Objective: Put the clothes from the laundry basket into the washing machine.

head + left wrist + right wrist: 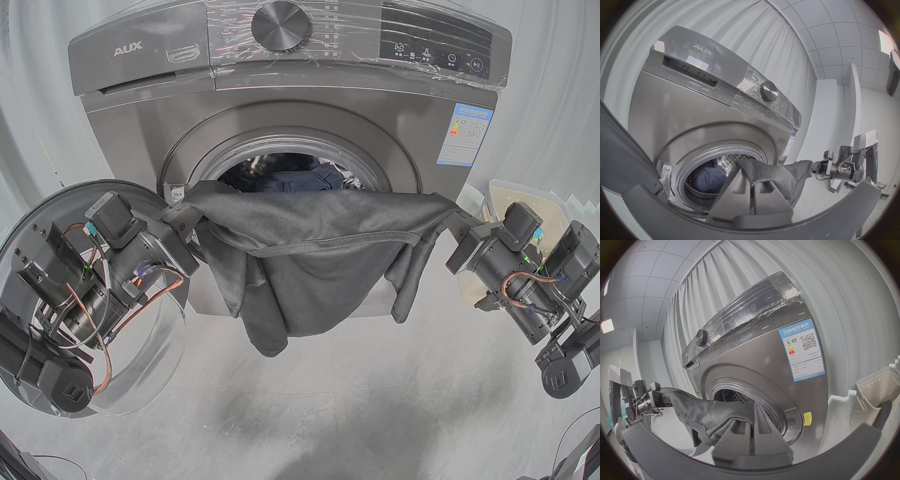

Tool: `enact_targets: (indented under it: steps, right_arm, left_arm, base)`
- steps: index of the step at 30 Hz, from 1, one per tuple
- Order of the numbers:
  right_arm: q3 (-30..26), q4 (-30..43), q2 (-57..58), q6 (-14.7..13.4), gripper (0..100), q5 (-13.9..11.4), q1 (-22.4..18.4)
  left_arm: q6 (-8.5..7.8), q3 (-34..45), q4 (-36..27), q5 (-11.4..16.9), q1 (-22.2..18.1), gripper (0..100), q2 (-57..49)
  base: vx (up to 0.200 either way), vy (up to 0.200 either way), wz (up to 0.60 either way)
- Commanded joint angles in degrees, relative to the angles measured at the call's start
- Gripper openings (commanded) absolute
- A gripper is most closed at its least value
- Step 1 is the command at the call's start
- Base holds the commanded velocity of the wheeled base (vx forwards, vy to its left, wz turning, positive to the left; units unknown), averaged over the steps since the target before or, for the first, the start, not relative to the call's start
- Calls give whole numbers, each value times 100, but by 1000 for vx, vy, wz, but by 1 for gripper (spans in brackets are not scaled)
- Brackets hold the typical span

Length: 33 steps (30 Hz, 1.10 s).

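Observation:
A dark grey garment (312, 244) hangs stretched between my two grippers in front of the washing machine's drum opening (294, 172). My left gripper (187, 209) is shut on its left corner (762, 175), beside the opening's left rim. On the right, my right gripper (455, 219) is shut on the other corner (725, 418). The cloth sags in the middle below the opening's lower rim. Dark blue clothes (294, 179) lie inside the drum (707, 178). The white laundry basket (550, 212) stands right of the machine, behind my right arm (875, 393).
The machine's round glass door (144, 337) is swung open to the left, under my left arm. Grey floor (350, 400) lies bare in front of the machine. White curtains (550, 112) hang behind it.

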<state>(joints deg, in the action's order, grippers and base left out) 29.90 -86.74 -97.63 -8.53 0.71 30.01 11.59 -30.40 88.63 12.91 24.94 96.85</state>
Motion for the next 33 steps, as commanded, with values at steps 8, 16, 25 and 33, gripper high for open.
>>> enact_targets:
  steps: [8, 16, 25, 33]
  right_arm:
    - [121, -1, 43, 18, 0, 26, -57]
    - [-714, 16, -1, 27, 0, 0, 172]
    - [-1610, 60, -555, 1, 100, 0, 1200]
    - [-2278, 16, -898, -26, 100, -185, 1551]
  left_arm:
    - [-17, 17, 6, 1, -68, 0, -44]
    - [-52, 114, 14, 27, 353, 0, 132]
    - [-193, -97, 14, -17, 802, 0, 317]
    - [-210, -291, 14, -263, 802, 0, 255]
  base:
    - [0, 0, 0]
    - [0, 0, 0]
    - [0, 0, 0]
    - [0, 0, 0]
